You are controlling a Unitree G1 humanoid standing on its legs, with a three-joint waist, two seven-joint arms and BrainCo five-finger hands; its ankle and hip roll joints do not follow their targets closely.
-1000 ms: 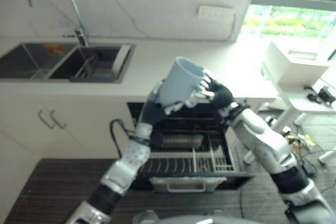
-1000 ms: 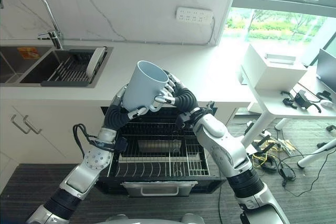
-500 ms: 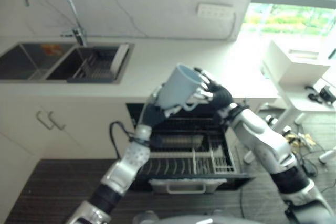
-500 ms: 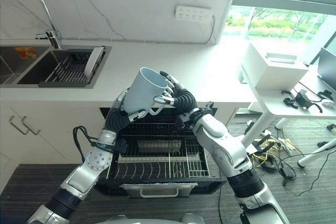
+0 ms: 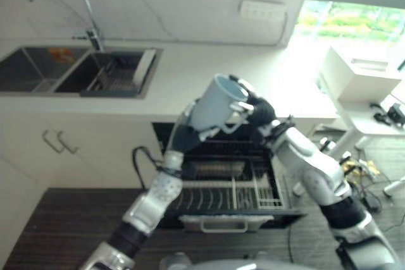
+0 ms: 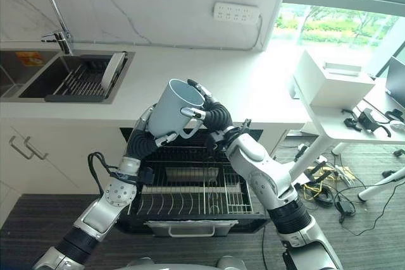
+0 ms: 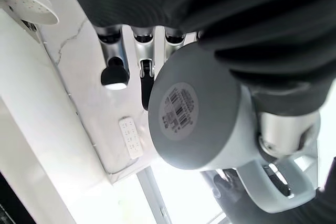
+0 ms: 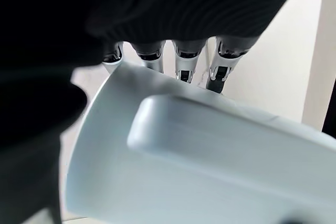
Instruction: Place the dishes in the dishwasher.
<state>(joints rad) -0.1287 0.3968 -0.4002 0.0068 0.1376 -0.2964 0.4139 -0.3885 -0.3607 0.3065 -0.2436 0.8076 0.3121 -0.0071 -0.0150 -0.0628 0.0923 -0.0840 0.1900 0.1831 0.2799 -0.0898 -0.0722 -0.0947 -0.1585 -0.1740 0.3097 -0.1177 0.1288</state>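
Observation:
A light blue mug [image 6: 174, 109] hangs tilted in the air above the open dishwasher's pulled-out lower rack [image 6: 190, 199], its mouth turned up and to the right. My left hand [image 6: 152, 136] grips its lower body from below, with the fingers [image 7: 113, 51] alongside the labelled base [image 7: 193, 109]. My right hand [image 6: 212, 115] is held open against the mug from the right, by the rim and the handle [image 7: 273, 178]. Its fingers [image 8: 184, 59] reach over the mug's wall [image 8: 173, 182]. A white plate [image 6: 112, 69] leans in the sink's drying rack.
The white counter [image 6: 209, 86] runs behind the mug, with a double sink [image 6: 44, 77] and a tap [image 6: 60, 36] at the left. A white desk with a box [image 6: 332, 83] stands at the right. Cupboard handles [image 6: 22, 148] sit left of the dishwasher.
The mug has tipped further to the right and sunk a little between both hands. My right hand has slid closer round its rim.

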